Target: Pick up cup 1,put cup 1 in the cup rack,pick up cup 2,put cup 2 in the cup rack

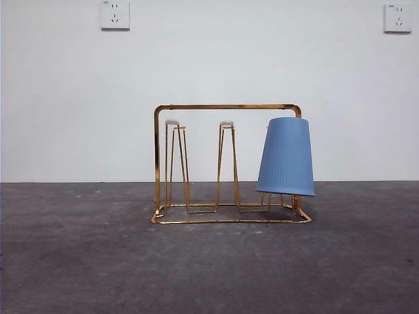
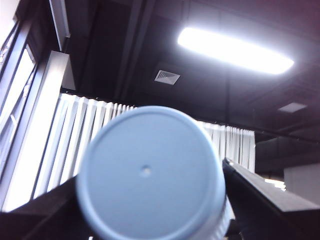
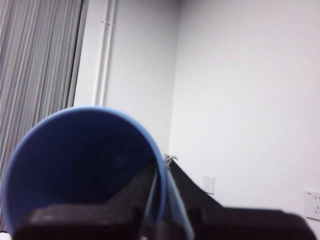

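The gold wire cup rack [image 1: 229,107] stands on the dark table in the front view. A light blue cup [image 1: 286,157] hangs upside down on its right peg, slightly tilted. The left and middle white-tipped pegs [image 1: 226,124] are bare. No arm shows in the front view. In the left wrist view my left gripper [image 2: 152,202] is closing around a blue cup [image 2: 147,170], whose flat bottom faces the camera, with the ceiling behind it. In the right wrist view my right gripper [image 3: 163,170] pinches the rim of the same blue cup [image 3: 75,160], whose open mouth faces the camera.
A white wall with two sockets [image 1: 114,14] stands behind the table. The dark grey table [image 1: 78,261] spreads around the rack. The right wrist view shows a white wall corner and a grey curtain [image 3: 35,60].
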Robot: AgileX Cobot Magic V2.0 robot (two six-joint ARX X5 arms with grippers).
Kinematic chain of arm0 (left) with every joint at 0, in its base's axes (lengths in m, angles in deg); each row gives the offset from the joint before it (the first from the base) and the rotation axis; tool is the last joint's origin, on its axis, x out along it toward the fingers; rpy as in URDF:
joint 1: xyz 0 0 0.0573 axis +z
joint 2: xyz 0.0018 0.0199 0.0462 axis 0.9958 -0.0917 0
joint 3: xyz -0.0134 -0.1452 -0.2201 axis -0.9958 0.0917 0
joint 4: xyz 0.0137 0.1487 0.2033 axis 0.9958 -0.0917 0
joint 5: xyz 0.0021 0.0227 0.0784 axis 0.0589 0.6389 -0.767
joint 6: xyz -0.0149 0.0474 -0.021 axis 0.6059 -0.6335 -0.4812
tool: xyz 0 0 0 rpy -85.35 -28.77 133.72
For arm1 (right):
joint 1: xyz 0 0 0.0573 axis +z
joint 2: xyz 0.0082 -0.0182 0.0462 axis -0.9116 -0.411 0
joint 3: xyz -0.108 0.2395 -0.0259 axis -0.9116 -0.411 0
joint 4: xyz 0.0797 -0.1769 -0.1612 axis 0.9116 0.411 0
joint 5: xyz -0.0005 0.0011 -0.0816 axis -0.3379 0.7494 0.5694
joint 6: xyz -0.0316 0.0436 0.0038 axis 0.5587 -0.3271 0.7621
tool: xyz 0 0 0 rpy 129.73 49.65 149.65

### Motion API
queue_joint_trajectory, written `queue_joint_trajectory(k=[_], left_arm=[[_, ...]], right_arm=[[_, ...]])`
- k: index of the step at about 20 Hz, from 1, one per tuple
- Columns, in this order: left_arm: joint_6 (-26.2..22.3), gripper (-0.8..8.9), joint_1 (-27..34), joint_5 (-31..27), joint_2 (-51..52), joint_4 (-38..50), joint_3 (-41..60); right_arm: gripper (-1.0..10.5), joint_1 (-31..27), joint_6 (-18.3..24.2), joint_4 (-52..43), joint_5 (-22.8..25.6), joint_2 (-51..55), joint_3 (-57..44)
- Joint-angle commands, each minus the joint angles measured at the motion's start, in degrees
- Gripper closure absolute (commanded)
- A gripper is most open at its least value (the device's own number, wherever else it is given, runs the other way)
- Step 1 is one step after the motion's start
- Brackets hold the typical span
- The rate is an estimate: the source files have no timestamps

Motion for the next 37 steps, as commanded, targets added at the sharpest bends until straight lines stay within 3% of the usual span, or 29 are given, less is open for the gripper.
queue_joint_trajectory(k=[1,3,6,7,10,13,20,21,23,27,30,37], left_arm=[[-1.1,6.03,-0.1,-0.4,-0.1,0.2,0.4],[-1.1,6.05,-0.1,-0.4,-0.1,0.2,0.4],[-1.0,8.08,-0.1,-0.4,-0.1,0.2,0.4],[-1.0,8.23,0.0,-0.4,-0.1,0.2,0.4],[-1.0,8.22,0.4,-0.5,-0.1,0.2,0.4],[-0.8,8.22,2.6,-0.6,0.5,-0.3,0.4],[-2.1,8.22,10.8,-0.2,5.3,-11.6,0.4],[-3.7,8.22,12.0,0.1,6.1,-15.1,0.4],[-11.3,8.21,14.0,-0.8,8.2,-26.7,0.4],[-28.2,8.22,14.7,-12.1,10.5,-49.3,0.4],[-37.2,8.22,14.7,-21.2,10.1,-60.6,0.4],[-46.6,8.22,14.7,-33.4,4.7,-74.4,0.4]], right_arm=[[9.6,0.0,0.7,-0.7,0.9,-0.9,-0.1],[9.6,0.0,0.7,-1.8,0.9,-1.6,-0.1],[9.6,0.0,0.5,-1.1,0.8,-2.3,-0.1],[9.6,0.0,0.6,-0.2,0.9,-2.3,-0.1],[9.3,0.0,0.6,2.1,0.9,-2.4,-0.1],[7.5,0.0,0.7,3.7,0.9,-0.8,-0.1],[7.5,0.0,4.9,15.7,3.2,6.1,-0.1],[7.5,0.0,5.2,18.6,4.5,7.6,-0.1],[7.5,0.0,5.9,25.1,7.9,10.1,-0.1],[7.6,0.0,9.1,33.4,12.2,13.1,-0.1],[7.6,0.0,10.2,36.9,14.1,14.1,-0.1],[7.6,0.0,11.7,41.9,15.6,14.3,-0.1]])
